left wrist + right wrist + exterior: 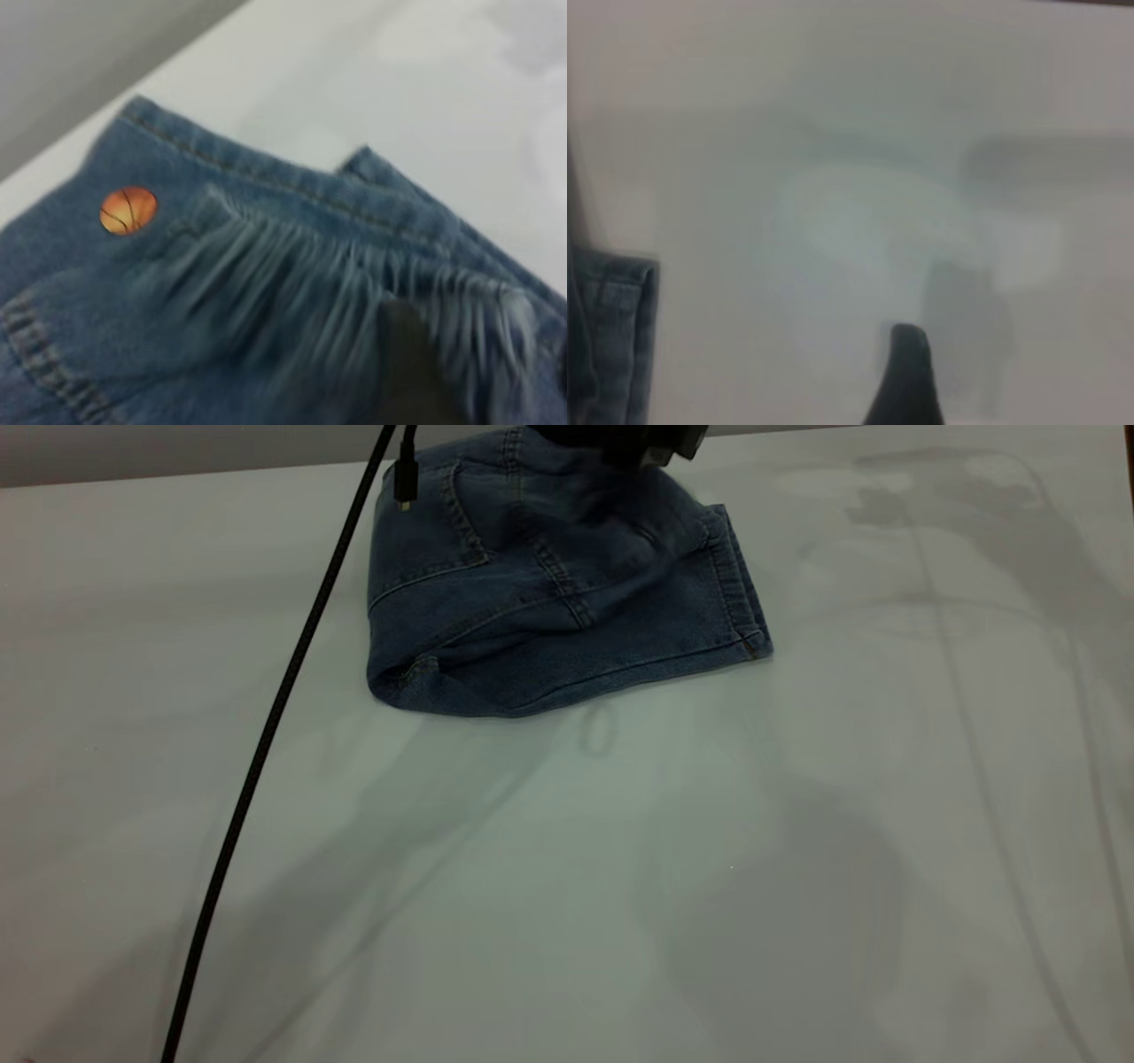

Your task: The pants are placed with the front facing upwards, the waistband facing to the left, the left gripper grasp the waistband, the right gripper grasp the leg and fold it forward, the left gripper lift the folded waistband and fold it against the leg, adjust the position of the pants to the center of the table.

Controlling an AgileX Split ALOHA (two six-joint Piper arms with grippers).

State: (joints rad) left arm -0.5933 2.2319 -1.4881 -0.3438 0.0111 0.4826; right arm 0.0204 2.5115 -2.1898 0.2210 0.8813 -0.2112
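Fingers of the left gripper [416,372] show only as one dark tip against the blurred waistband [354,266]; whether it pinches is unclear. One right fingertip [908,372] hangs over bare table [620,886], spread unknowable. Folded pants [549,584] lie upper centre, their top cut off by dark gear.

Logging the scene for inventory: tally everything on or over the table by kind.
Denim pants: 1
Black cable: 1
White table: 1
Grippers in view: 2, the left gripper on the waistband, the right gripper over bare table
Total: 5
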